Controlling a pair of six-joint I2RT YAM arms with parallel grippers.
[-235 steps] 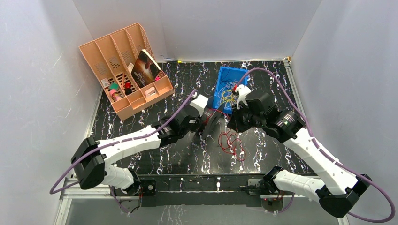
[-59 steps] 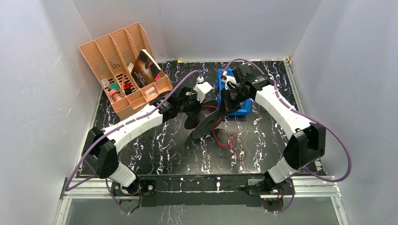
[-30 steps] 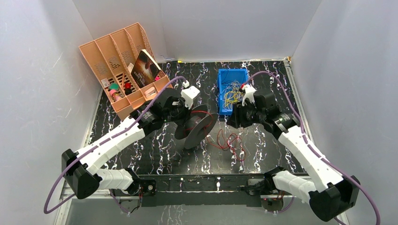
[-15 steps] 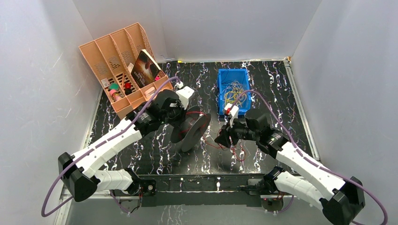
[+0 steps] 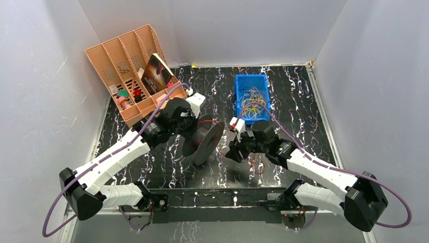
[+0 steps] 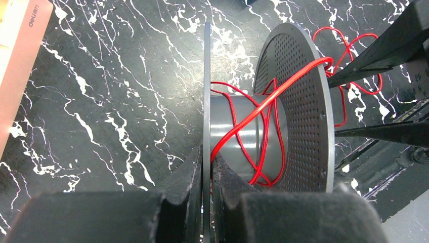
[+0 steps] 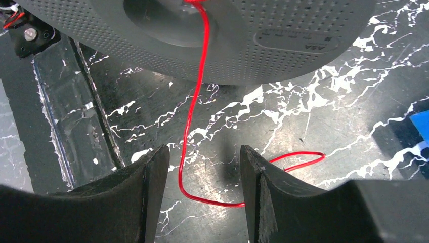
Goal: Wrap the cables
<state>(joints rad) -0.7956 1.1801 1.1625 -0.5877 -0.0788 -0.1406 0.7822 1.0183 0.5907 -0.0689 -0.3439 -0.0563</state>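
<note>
**Two seconds on, the right hand (image 7: 202, 169) has left the far side of the spool (image 5: 203, 140) for the slack**

Nearest the arm bases, on the near-right of the spool, a loose tangle of the red cables (image 5: 256, 162) lies on the bench (image 5: 303, 131). The right hand has swung down from beyond the spool, by the blue bin (image 5: 238, 96), and now sits low, just beside the spool's right flange. Its fingers have been spreading and stand apart. In the wrist view a single strand drops from the spool's hub, passes between them and curls onto the bench, and neither finger appears to touch it.

On the spool itself, a few slack red turns lie round the grey core, and one strand crosses out over the perforated flange rim. The left hand (image 6: 207, 157) is clamped shut on the edge of the thin left flange, and it has drawn the spool up and to the left.

Beyond the spool, the blue bin holds yellow wires (image 5: 253, 101), and the orange organiser (image 5: 116, 61) stands well off to the far left.

Judging by this, one pass of winding has ended with a release. The right hand seems set to take a new hold lower down the strand. Most of the cable is still off the spool, and the loose turns could slip over the rim.
</note>
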